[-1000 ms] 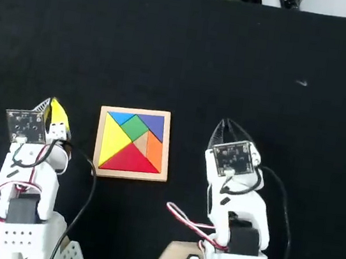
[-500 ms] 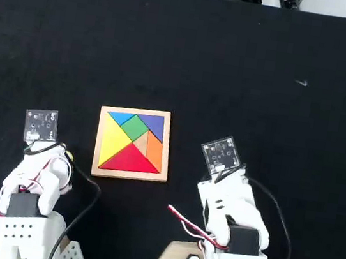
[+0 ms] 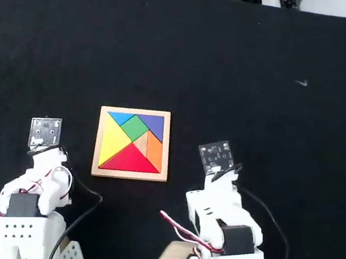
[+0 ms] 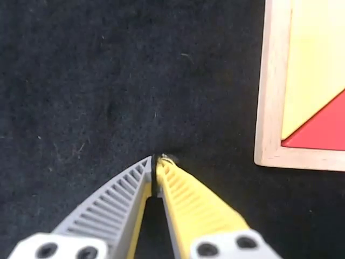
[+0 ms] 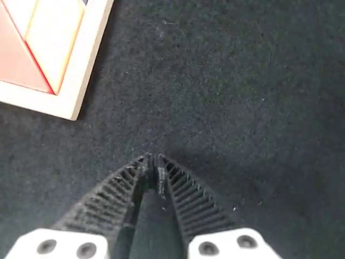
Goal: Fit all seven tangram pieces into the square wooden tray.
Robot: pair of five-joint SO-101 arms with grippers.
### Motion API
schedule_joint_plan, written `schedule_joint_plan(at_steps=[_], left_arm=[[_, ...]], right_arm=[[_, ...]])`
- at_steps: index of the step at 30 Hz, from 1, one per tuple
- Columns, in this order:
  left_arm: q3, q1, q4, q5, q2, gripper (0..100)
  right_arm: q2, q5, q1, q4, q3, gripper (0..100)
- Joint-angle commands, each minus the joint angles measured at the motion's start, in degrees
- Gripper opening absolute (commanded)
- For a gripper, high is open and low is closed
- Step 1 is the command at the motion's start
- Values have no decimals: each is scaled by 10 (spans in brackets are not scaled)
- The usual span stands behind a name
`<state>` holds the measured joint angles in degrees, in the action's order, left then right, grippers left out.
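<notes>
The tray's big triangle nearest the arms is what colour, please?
The triangle is red; best in high view.

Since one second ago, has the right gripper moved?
Yes: the right gripper drew back toward its base, from the square wooden tray's far edge to its near corner.

The high camera sits above the black table [image 3: 259, 116] and looks down on it from far off, with both arms at the near edge. Each wrist camera sits very close to the cloth and looks along its own fingers, the left gripper [image 4: 156, 159] and the right gripper [image 5: 152, 157]. All three see the wooden tray [image 3: 129, 175]. Each wrist camera catches one near corner of it.
</notes>
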<state>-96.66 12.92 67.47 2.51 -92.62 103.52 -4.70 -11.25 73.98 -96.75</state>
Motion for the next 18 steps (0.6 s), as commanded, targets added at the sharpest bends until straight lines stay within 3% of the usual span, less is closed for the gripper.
schedule_joint_plan(at_steps=[1,18], left_arm=[[10,1,3,4,5,30],[10,2,3,4,5,30]], right_arm=[[41,11,7,4,1,11],[46,9,7,7,1,11]])
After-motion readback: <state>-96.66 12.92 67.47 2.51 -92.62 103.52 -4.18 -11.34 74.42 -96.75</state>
